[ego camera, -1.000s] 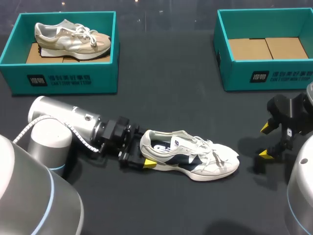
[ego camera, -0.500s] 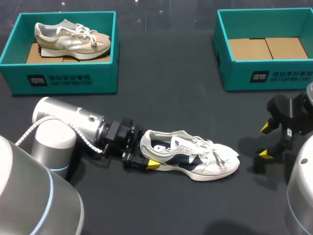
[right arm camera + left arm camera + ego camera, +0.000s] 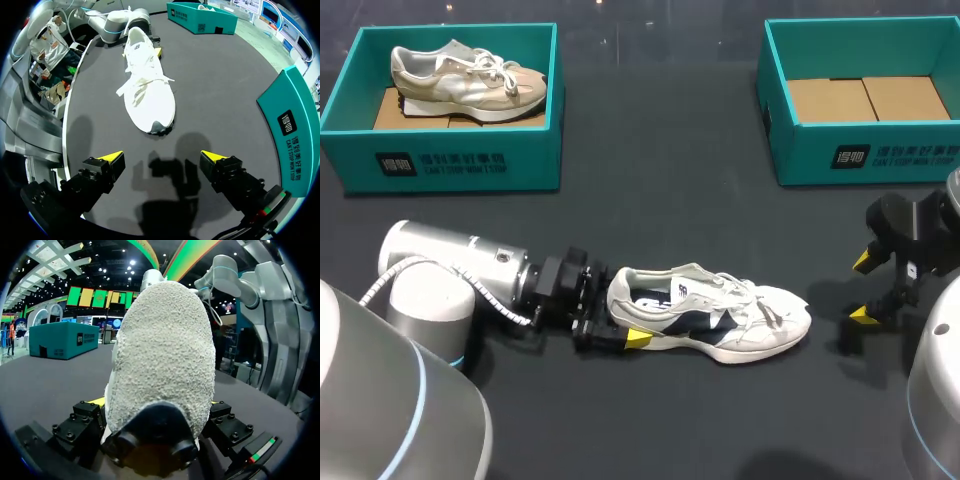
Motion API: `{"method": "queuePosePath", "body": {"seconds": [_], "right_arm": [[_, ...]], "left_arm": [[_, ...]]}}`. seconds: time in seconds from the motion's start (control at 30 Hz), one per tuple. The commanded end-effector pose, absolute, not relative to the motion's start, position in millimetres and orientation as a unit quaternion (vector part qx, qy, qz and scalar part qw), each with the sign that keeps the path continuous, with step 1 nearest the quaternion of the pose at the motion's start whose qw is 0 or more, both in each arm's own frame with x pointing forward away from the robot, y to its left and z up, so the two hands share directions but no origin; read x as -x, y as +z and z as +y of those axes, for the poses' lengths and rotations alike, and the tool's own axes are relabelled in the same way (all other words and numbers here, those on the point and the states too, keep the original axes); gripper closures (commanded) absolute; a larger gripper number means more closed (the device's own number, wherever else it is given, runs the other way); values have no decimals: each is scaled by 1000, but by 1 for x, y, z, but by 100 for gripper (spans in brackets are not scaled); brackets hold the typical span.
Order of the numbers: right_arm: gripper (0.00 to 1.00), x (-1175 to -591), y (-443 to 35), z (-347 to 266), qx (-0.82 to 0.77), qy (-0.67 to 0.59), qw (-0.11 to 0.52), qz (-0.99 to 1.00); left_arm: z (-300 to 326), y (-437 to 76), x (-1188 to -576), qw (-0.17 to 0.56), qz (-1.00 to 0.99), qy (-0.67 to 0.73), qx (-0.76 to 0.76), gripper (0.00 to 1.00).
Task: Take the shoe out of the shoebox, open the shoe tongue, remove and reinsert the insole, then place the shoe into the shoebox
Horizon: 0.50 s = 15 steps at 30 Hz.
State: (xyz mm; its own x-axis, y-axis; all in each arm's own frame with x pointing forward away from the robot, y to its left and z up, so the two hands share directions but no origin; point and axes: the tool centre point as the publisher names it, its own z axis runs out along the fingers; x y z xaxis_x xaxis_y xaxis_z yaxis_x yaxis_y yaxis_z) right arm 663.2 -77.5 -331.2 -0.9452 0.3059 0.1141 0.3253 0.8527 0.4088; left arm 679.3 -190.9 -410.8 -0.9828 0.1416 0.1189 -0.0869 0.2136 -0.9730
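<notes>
**A:** Head view: the shoe (image 3: pixel 710 322) sits on its sole on the table (image 3: pixel 700 210), lower middle of frame. Its long axis runs left to right, with the heel at frame left and the toe at frame right.

**B:** And the left gripper (image 3: pixel 623 322) is on that heel, clamping it from both sides. One yellow tip (image 3: pixel 635 338) shows on the near flank. In the left wrist view the heel fills the gap between the fingers.

**A:** Right gripper (image 3: pixel 861 288)?

**B:** Lower right, well apart from the toe, spread wide and holding nothing. In its own wrist view the toe points straight back at it.

**A:** So the left arm anchors the heel, and the tongue (image 3: pixel 695 288) looks like the right arm's job.

**B:** I'd say so. The empty shoebox (image 3: pixel 840 155) waits at upper right.
</notes>
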Motion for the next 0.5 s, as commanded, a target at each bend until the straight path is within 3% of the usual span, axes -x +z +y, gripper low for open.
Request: {"method": "queuePosePath", "body": {"seconds": [0.03, 0.5], "right_arm": [[0, -662, -332, -77, 165, -215, 21, -962], [0, -662, -332, -77, 165, -215, 21, -962]], "left_arm": [[-191, -412, -674, 74, -776, 627, 4, 100], [-192, -412, -676, 73, -776, 627, 0, 100]]}}
